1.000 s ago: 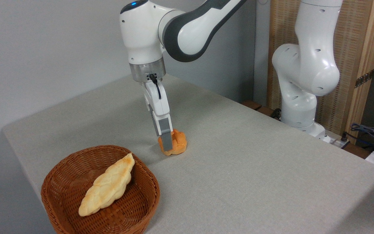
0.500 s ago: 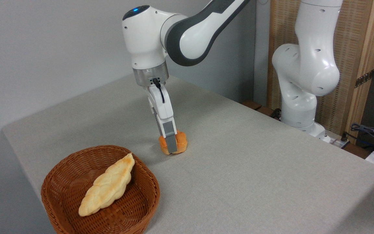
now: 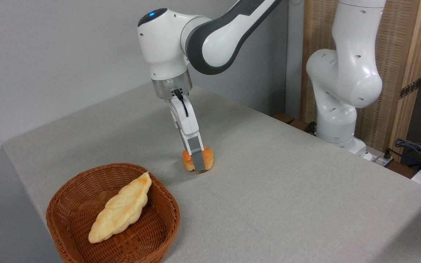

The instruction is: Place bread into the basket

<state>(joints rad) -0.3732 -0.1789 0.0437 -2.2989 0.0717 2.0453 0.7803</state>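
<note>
The bread, a small orange-golden bun, sits low at the table's middle, to the right of and behind the basket. My gripper comes down on it almost straight and is open. The near grey finger covers the bun's middle, and the far finger is hidden behind the bun. The bun is on the bare table. The reddish-brown wicker basket stands at the front left of the table, about a hand's width from the bun.
A long pale braided loaf lies slantwise inside the basket. The grey table ends close to the basket on the left and front. My arm's white base stands at the back right, with cables beyond it.
The gripper has shifted slightly to the right and come down over the bun, which is about where it was and looks much the same. Basket and loaf have not moved.
</note>
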